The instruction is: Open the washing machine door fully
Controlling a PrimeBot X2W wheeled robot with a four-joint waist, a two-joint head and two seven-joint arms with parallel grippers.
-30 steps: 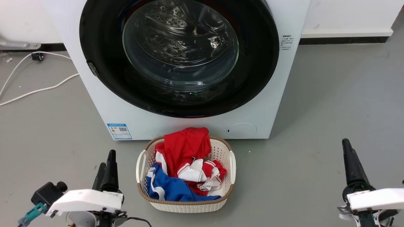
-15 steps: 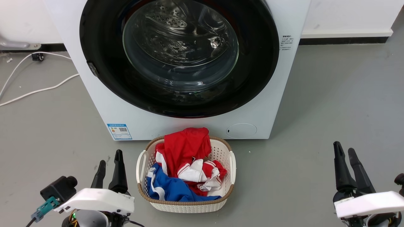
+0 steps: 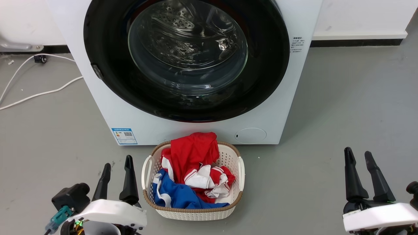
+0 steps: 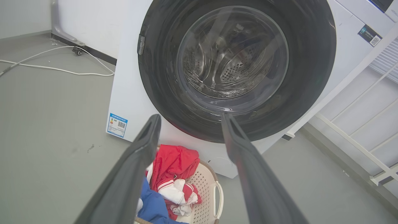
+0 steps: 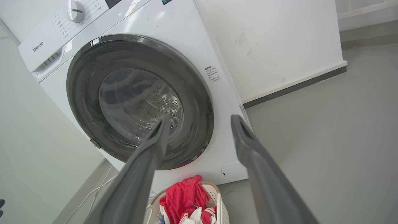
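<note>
The left gripper [image 3: 117,161], fingers parted and empty, hangs low just beside the laundry basket [image 3: 241,169]. The washing machine door [image 3: 187,55] sits shut ahead and above, flush in the washing machine [image 3: 107,114]. A small grey tab [image 3: 96,71] marks its left rim (likely the pull point), nearer this arm. The right gripper [image 3: 358,151], likewise spread, hangs well apart.

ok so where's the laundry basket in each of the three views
Head view: laundry basket at bottom centre, close in front of the washing machine.
Left wrist view: laundry basket at the bottom edge, near centre, cut off by the frame.
Right wrist view: laundry basket at the bottom edge, near centre, also cut off.
Shared landmark: the washing machine door, shut, above the basket in every view.
</note>
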